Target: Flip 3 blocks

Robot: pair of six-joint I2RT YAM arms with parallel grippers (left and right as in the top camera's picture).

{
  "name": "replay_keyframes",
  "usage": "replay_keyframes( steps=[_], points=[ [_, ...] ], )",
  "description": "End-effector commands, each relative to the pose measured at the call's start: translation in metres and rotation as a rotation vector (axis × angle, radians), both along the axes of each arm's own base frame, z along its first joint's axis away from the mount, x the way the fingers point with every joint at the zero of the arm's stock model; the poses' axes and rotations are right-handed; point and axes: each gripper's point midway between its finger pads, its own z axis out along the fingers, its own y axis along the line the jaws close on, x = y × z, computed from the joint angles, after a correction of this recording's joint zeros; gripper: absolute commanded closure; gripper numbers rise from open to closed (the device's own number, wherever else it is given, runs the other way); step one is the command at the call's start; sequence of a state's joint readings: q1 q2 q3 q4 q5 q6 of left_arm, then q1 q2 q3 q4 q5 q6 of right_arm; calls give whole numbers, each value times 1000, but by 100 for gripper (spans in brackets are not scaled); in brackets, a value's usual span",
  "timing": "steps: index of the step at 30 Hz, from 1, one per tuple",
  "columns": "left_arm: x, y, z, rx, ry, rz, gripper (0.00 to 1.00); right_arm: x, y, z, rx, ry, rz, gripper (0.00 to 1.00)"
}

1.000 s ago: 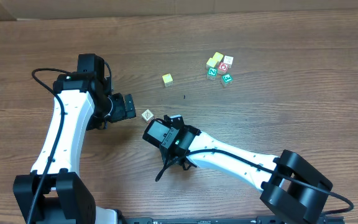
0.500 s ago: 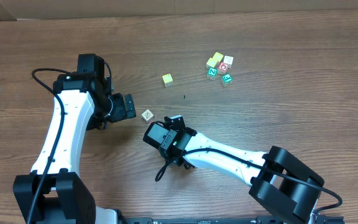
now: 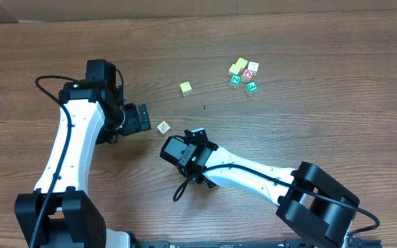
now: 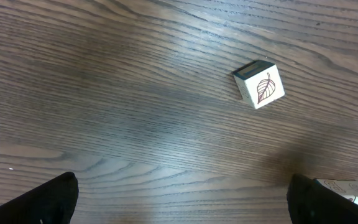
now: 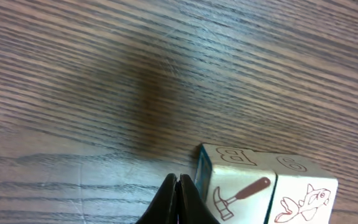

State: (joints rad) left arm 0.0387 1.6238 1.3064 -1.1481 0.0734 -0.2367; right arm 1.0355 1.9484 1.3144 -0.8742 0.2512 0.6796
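Observation:
A pale block with a leaf drawing (image 3: 163, 127) lies on the table between the two arms, and in the left wrist view the leaf block (image 4: 260, 85) sits ahead of my left gripper (image 4: 188, 205). That gripper is open and holds nothing. My right gripper (image 5: 178, 190) is shut and empty, its tips low against the left side of a block with a hammer drawing (image 5: 238, 186). A block with a fish drawing (image 5: 303, 196) sits flush against the hammer block's right side. In the overhead view the right wrist (image 3: 185, 150) covers these two blocks.
A plain yellow cube (image 3: 185, 87) lies further back. A cluster of yellow, red and green letter cubes (image 3: 243, 74) sits at the back right. A cardboard wall (image 3: 185, 7) lines the far edge. A black cable (image 3: 183, 187) loops under the right wrist.
The right arm's elbow has swung a little left, and its wrist has shifted slightly toward the table's front. The left arm and the leaf block have not moved.

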Motion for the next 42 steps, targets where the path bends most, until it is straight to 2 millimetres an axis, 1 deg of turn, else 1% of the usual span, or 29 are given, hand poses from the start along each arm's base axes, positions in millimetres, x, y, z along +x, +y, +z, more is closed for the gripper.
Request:
replay_keyframes(
  steps=[1,4,8,14,16,18,21,22,23,25,27,28,29,30,32,33,34,35,36,38,39,40,41,42],
  points=[
    [6,-1,4,7,-15,-10,0,2,-4,-1,-16,-13,-2,95],
    [6,-1,4,7,-15,-10,0,1,-7,-1,-29,-6,11,95],
    [6,-1,4,7,-15,-10,0,0,-8,-1,-41,-3,46,92],
    [6,-1,4,7,-15,-10,0,0,-8,-2,-45,0,46,92],
    [6,-1,4,7,-15,-10,0,0,-8,-1,-40,0,46,93],
    [6,-1,4,7,-15,-10,0,0,-1,0,-15,5,48,96],
    [6,-1,4,7,-15,-10,0,2,12,11,34,14,57,96],
    [6,-1,4,7,-15,-10,0,2,20,18,62,18,70,96],
    [6,-1,4,7,-15,-10,0,4,23,25,76,14,74,96],
    [6,-1,4,7,-15,-10,0,8,25,38,94,1,68,96],
    [6,-1,4,7,-15,-10,0,18,24,52,112,-12,47,96],
    [6,-1,4,7,-15,-10,0,24,21,58,120,-17,30,94],
    [6,-1,4,7,-15,-10,0,30,17,63,124,-22,13,89],
    [6,-1,4,7,-15,-10,0,40,10,68,128,-27,-16,84],
    [6,-1,4,7,-15,-10,0,56,-5,72,129,-32,-70,80],
    [6,-1,4,7,-15,-10,0,68,-16,72,127,-33,-108,80],
    [6,-1,4,7,-15,-10,0,78,-29,72,122,-31,-148,76],
    [6,-1,4,7,-15,-10,0,89,-44,71,116,-30,-194,63],
    [6,-1,4,7,-15,-10,0,98,-59,71,109,-27,-235,53],
    [6,-1,4,7,-15,-10,0,115,-91,70,93,-17,-320,48],
    [6,-1,4,7,-15,-10,0,123,-111,69,84,-13,-368,40],
    [6,-1,4,7,-15,-10,0,130,-129,69,74,-7,-410,16],
    [6,-1,4,7,-15,-10,0,135,-144,68,68,-2,-450,0],
    [6,-1,4,7,-15,-10,0,140,-161,68,62,4,-494,0]
  ],
)
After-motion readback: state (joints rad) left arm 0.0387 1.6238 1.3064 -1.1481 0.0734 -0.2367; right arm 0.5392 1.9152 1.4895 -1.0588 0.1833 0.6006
